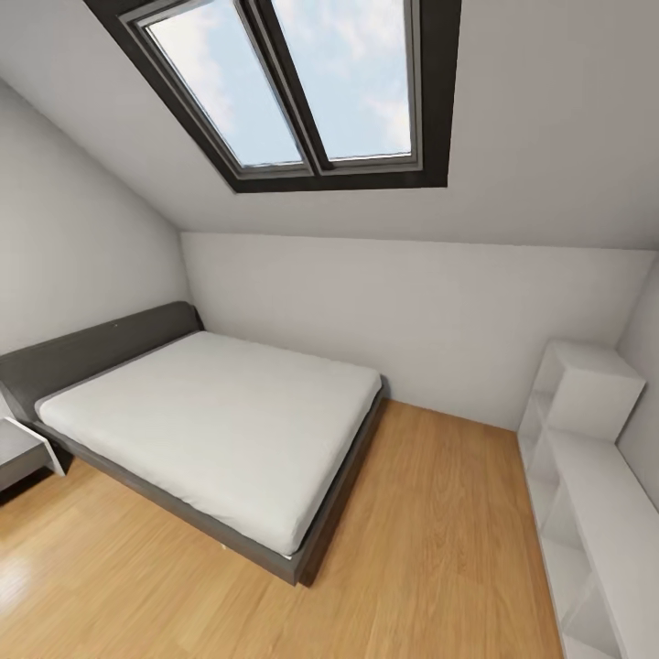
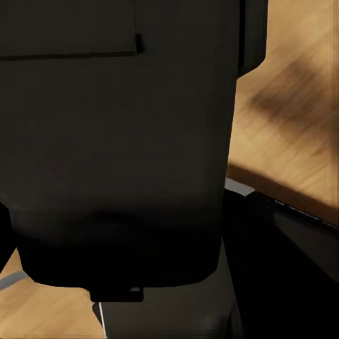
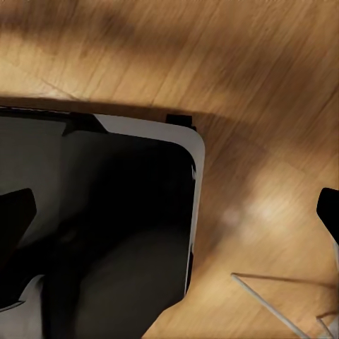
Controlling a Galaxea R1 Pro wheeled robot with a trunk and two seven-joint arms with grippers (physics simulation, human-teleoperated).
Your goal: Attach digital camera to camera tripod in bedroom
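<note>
Camera and tripod are the prize, and neither can be picked out yet, so the attaching looks wholly undone. What is done, by my reading: the robot is in the bedroom.

Head view: the camera looks across the low grey bed (image 1: 220,430) with its pale mattress, set against the left wall under a sloped ceiling with a dark-framed skylight (image 1: 302,91). Light wood floor (image 1: 430,549) runs out to the right, where a white shelf unit (image 1: 586,458) stands along the wall. A white bedside piece (image 1: 23,453) peeks in at the far left. No arm reaches into this scene.

Left wrist view: a big dark body of the robot's own (image 2: 120,148) blocks most of the frame, with wood planks beyond it. Whether this gripper is spread or closed, I cannot tell.

Right wrist view: more dark machine body with a pale rim (image 3: 134,212) hangs over the floor planks, and thin pale lines (image 3: 275,304) cross one corner, too slight to name. That gripper's state is likewise beyond telling.

Still to come, I judge: find the tripod and camera, then join them.
</note>
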